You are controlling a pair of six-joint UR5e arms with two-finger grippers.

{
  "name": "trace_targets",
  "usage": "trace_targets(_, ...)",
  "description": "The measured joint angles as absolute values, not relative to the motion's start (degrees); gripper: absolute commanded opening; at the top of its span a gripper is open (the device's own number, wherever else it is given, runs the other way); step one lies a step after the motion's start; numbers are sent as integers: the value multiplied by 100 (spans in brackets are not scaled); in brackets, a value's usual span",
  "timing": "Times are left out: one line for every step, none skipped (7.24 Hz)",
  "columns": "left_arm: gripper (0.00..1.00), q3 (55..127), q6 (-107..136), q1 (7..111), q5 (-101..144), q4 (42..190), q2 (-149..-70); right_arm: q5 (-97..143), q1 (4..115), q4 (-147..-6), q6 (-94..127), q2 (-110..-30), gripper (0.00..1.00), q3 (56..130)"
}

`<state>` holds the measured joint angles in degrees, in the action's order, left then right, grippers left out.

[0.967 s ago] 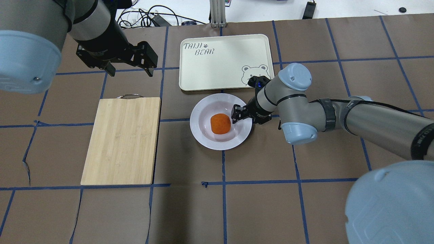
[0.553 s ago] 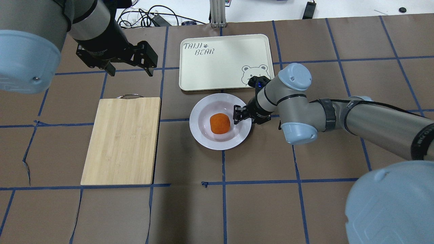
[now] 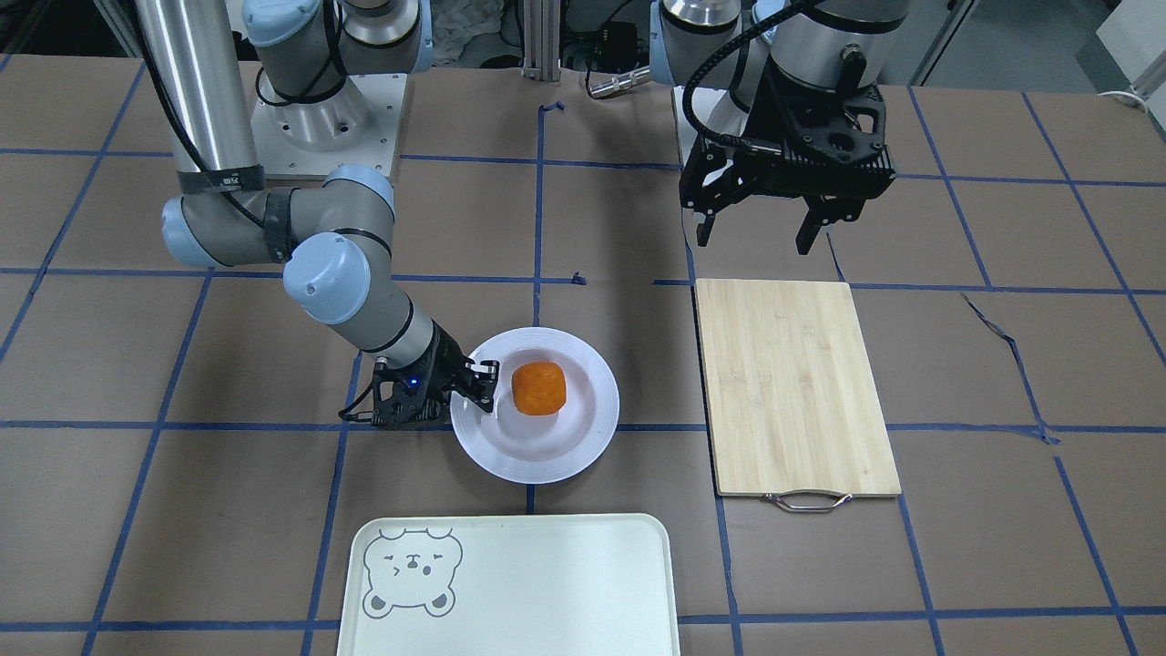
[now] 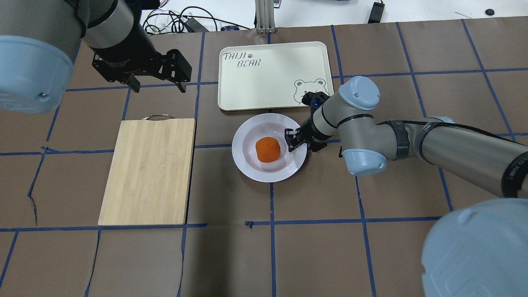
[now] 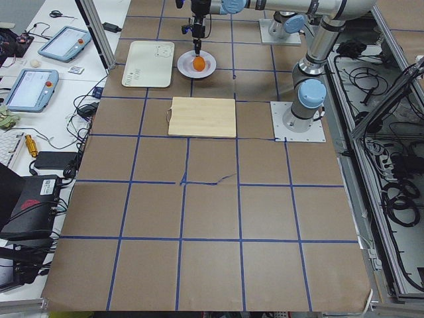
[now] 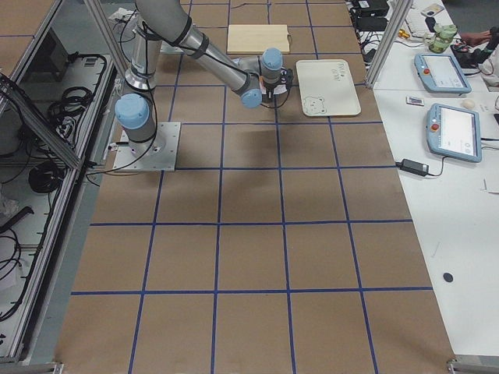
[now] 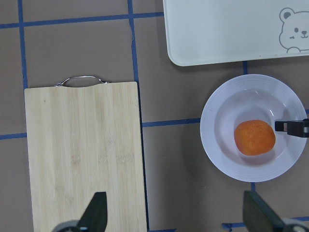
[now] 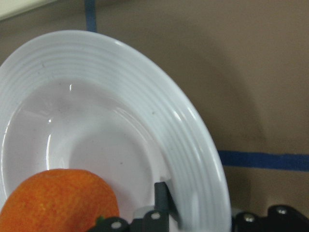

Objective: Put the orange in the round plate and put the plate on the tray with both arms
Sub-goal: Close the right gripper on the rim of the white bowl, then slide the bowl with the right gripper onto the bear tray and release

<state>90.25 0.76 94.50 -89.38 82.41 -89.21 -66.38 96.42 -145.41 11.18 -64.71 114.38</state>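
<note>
The orange [image 4: 268, 149] lies in the sunken centre of the round plate [image 4: 247, 165], which rests on the table just in front of the tray [image 4: 272, 82]. My right gripper [image 4: 291, 140] reaches in low from the right and is shut on the plate's right rim. In the right wrist view one finger [image 8: 161, 200] sits inside the plate [image 8: 145, 77] beside the orange [image 8: 58, 200], and the rim runs between the two fingers. My left gripper [image 4: 158, 87] hangs open and holds nothing, high above the table beyond the board's handle.
A wooden cutting board [image 4: 148, 173] with a metal handle lies left of the plate. The tray [image 3: 510, 592] holds nothing. Cables and aluminium posts sit past the table's far edge.
The right gripper's fingers have drawn together on the plate's rim, and the plate has barely moved. The left arm has barely moved.
</note>
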Motion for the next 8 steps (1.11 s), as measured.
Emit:
trace_targets(100,9024,73,9450,-8933,8238,-8921,-6636,9640,-14532,1127,-6474,0,11436)
trace_targets(100,9021,71,9451,-8931,8236,-8921,-6636,9637,-14523,1173,-6487,0,11422)
trace_targets(100,9003,76,9452,-8936,8237,-8921,-6625,9631,-14505,1313,-6534,0,11366)
trace_targets(100,8977,88,9453,-8942,8239,-8921,-6623,9629,-14470,1461,-6610,0,11280)
trace_targets(100,8963,91,9451,-8943,8239,-8921,-6617,9627,-14446,1534,-6659,0,11216)
trace_targets(100,8962,90,9449,-8944,8240,-8921,-6603,9618,-14437,1597,-6685,0,11164)
trace_targets(100,8962,89,9449,-8939,8238,-8921,-6594,9609,-14434,1692,-6695,0,11103)
trace_targets(100,8962,88,9449,-8934,8236,-8922,-6543,9587,-14432,1768,-6696,0,11040)
